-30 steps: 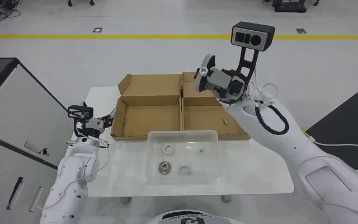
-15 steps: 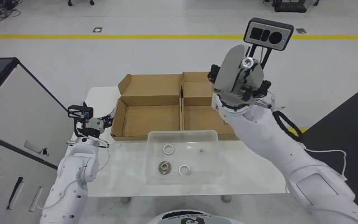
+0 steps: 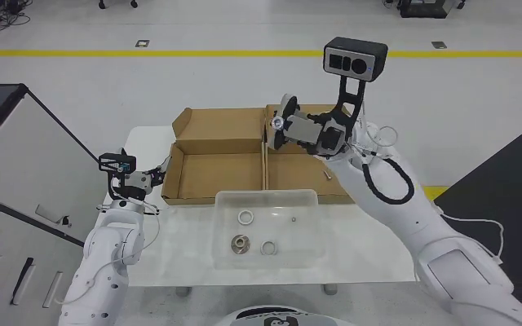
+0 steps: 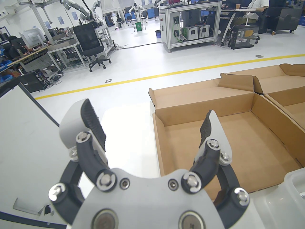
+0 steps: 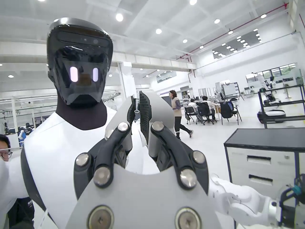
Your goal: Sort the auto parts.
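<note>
My right gripper (image 3: pixel 280 123) is held high above the seam between the two cardboard boxes, turned toward the robot's head. It is shut on a small threaded metal bolt (image 5: pixel 136 107), pinched between the ribbed pads (image 5: pixel 144 110). My left gripper (image 4: pixel 147 110) stands open with nothing in it, just off the left wall of the left box (image 3: pixel 216 173), near the table's left edge (image 3: pixel 157 176). The clear bin (image 3: pixel 265 198) holds two white rings (image 3: pixel 245 217) (image 3: pixel 268 247), a metal geared part (image 3: pixel 239 243) and a small screw (image 3: pixel 294 218).
One bolt (image 3: pixel 326 174) lies on the floor of the right box (image 3: pixel 302 171). The left box (image 4: pixel 238 144) has bare cardboard inside, its lid flap standing up at the back. The bin's corner (image 4: pixel 295 184) sits beside it. A dark-framed white panel (image 3: pixel 33 155) flanks the table's left.
The right arm swung up and to the right half a second ago, then came back left and lower over the box seam, still holding the bolt. The left arm has not moved.
</note>
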